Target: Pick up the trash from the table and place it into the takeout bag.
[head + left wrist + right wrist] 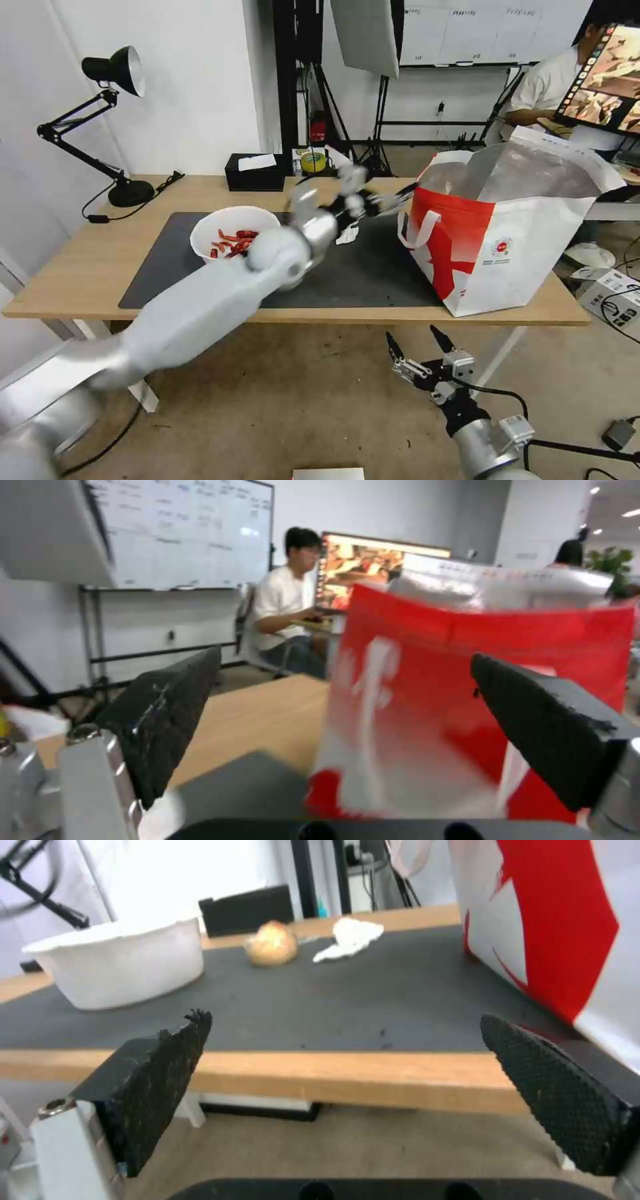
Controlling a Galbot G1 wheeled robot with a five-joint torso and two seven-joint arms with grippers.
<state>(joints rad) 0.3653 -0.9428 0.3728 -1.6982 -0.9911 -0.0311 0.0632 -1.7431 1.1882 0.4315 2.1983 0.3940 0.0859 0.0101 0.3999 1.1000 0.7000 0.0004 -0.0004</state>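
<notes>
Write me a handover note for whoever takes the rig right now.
Left gripper: open, empty, above the mat next to the takeout bag.
Right gripper: open, empty, parked in front of the table edge.
On the mat: white bowl of shells, small beige-filled bag, crumpled tissue.
Done: cannot tell what is already in the bag.
Left: those three pieces.

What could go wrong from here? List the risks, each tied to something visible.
1. The open left pincer sits close to the takeout bag's red side, near its loop handle; it might snag that or shove the bag.
2. The left arm passes right by the bowl of shells and could tip it.
The right pincer is open in front of the table edge.
</notes>
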